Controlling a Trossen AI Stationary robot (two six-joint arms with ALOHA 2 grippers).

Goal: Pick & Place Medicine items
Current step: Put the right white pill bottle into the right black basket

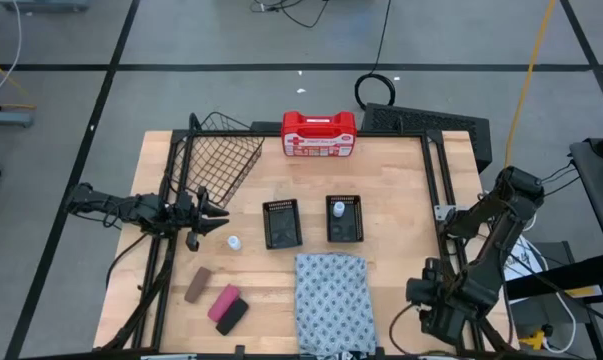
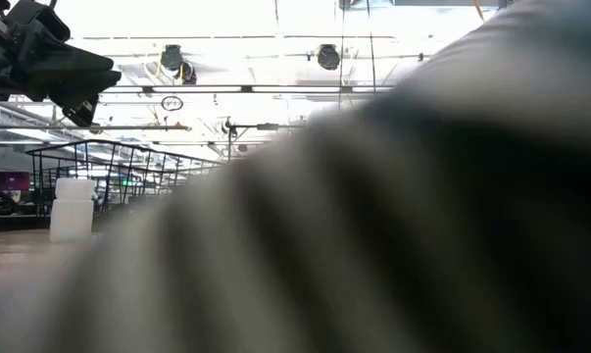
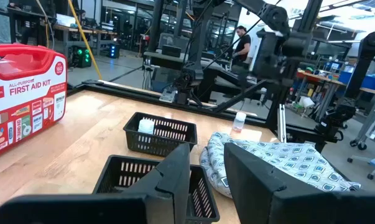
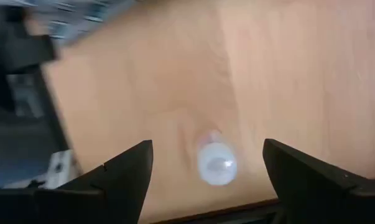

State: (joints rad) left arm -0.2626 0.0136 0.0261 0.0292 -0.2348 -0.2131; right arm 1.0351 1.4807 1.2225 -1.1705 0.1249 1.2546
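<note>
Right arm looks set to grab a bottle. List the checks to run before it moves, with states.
1. Right gripper open: ok.
2. Small white bottle framed between its fingers in the right wrist view: ok.
3. Bottle standing free on bare table, nothing touching it: ok.
4. Fingers low enough to close on the bottle: not yet.
5. Right-hand mesh tray has free room: ok.
6. Left gripper empty, off at the table's left side: ok.

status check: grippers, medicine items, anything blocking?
Right gripper open above a small white bottle on the table's right side. Left gripper waits near a loose bottle. One bottle sits in the right mesh tray. Nothing blocking.
</note>
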